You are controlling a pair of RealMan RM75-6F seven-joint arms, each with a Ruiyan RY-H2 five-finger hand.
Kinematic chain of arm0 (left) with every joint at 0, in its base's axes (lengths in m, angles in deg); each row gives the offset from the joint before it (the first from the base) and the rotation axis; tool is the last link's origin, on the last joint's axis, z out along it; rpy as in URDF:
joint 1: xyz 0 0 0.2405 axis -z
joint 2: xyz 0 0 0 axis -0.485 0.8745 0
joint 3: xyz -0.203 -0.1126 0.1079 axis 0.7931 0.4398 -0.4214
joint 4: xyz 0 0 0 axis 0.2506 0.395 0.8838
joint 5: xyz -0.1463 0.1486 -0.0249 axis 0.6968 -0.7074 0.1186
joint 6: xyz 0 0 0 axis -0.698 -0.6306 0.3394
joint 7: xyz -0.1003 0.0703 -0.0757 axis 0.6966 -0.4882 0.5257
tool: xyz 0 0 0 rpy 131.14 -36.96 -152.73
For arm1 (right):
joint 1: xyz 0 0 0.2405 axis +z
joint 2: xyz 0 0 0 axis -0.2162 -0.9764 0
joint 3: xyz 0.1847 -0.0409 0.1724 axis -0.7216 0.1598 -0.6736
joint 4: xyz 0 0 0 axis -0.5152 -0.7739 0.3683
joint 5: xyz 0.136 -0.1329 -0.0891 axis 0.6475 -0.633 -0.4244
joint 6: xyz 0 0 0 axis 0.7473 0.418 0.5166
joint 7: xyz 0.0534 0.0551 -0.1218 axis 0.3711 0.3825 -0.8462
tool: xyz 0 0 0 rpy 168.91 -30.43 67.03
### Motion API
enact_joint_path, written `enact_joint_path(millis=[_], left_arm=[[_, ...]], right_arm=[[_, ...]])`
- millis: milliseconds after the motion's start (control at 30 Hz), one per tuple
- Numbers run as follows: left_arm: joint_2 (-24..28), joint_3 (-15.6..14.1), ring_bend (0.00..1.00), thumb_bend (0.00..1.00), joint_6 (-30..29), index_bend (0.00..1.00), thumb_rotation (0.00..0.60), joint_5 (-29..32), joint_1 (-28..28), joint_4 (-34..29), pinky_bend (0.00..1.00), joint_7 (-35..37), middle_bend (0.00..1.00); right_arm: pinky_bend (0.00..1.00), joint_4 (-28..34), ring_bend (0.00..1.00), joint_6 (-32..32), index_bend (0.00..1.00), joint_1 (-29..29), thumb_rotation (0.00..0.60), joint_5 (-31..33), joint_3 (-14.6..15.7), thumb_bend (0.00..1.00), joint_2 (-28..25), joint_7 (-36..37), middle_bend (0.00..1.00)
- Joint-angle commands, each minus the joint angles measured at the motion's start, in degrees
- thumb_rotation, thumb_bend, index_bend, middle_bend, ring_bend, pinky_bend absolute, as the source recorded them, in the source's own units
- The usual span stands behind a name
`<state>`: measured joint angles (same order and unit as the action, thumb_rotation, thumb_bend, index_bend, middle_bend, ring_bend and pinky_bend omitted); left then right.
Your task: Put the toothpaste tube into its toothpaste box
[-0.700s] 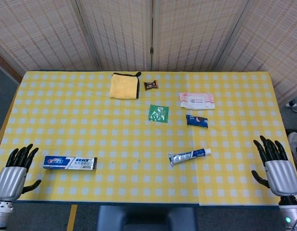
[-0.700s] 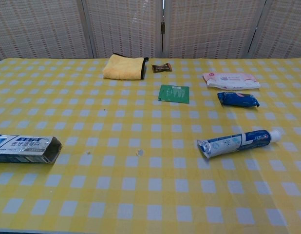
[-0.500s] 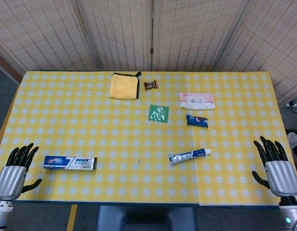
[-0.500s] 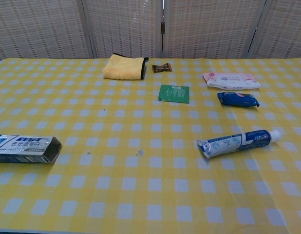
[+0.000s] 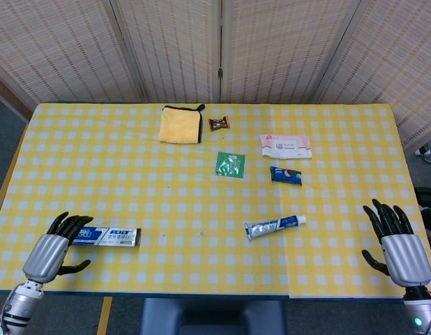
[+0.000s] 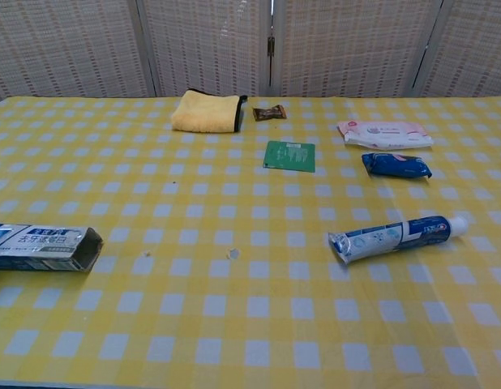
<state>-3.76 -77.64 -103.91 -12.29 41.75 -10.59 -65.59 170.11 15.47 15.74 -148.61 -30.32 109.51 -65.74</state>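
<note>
Yellow-checked table: blue-white toothpaste tube lying flat; both robot hands spread, empty.

The left silver-backed, black-fingered robotic hand is hovering low at the near left edge with its fingers spread and pointing forward, holding nothing, while the matching right hand is held in the air at the near right corner, fingers apart.
</note>
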Motion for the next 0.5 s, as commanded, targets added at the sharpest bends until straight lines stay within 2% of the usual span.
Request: enact_joint_path(millis=[33, 233, 500], left_arm=[[-2.82, 1.06, 0.18, 0.19, 3.64, 0.22, 0.600, -0.63, 3.45, 1.43, 0.17, -2.39, 0.22], [-8.46, 2.60, 0.18, 0.19, 8.28, 0.28, 0.600, 2.31, 6.82, 9.40, 0.15, -5.82, 0.26], [-11.63, 2.30, 0.18, 0.19, 12.17, 0.30, 0.600, 4.35, 9.32, 15.87, 0.15, -3.72, 0.27]], right_arm=[[0.00, -0.25, 0.00, -0.54, 0.00, 0.36, 0.600, 0.21, -0.02, 0.28, -0.07, 0.44, 0.00], [0.00, -0.21, 0.00, -0.36, 0.00, 0.30, 0.600, 0.43, -0.21, 0.28, -0.22, 0.65, 0.00], [0.00, -0.53, 0.00, -1.65, 0.00, 0.74, 0.600, 2.07, -0.72, 0.28, -0.16, 0.90, 0.00]])
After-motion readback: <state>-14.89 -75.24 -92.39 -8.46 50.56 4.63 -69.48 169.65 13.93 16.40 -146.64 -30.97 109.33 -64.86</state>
